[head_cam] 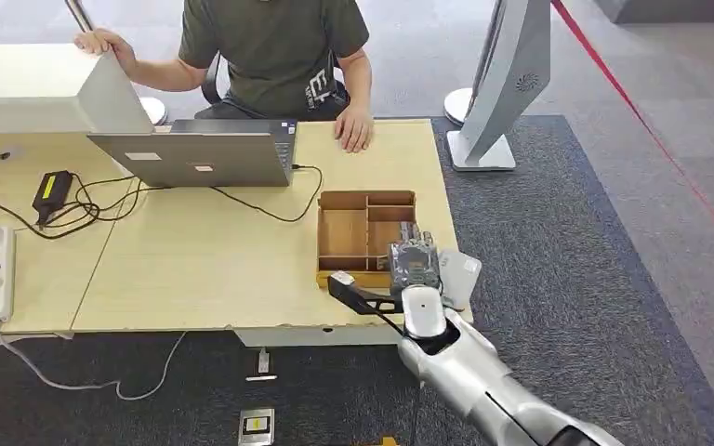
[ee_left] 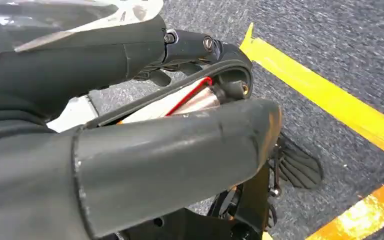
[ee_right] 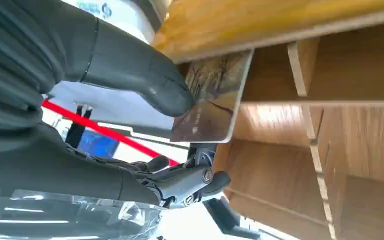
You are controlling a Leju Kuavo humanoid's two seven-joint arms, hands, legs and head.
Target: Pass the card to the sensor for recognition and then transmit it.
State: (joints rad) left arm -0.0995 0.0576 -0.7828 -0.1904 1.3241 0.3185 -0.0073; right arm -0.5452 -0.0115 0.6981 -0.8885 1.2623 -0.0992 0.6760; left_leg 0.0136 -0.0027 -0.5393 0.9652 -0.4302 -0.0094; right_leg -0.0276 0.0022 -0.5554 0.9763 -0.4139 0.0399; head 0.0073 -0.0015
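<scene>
Right hand [ee_right: 80,100] pinches card [ee_right: 212,97] with thumb, just beside wooden divider tray [head_cam: 366,238]. Left hand [ee_left: 130,150]: grip state unclear.

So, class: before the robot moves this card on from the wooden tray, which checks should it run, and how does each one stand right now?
1. Card held by the right hand: ok, a finger presses on its face in the right wrist view.
2. Card free of the wooden tray: cannot tell; its edge sits against a divider.
3. Sensor located: cannot tell.
4. Left hand out of the way: ok, it hangs above the floor.
5. Person's hand away from the tray: ok, it rests at the table's far edge.
</scene>
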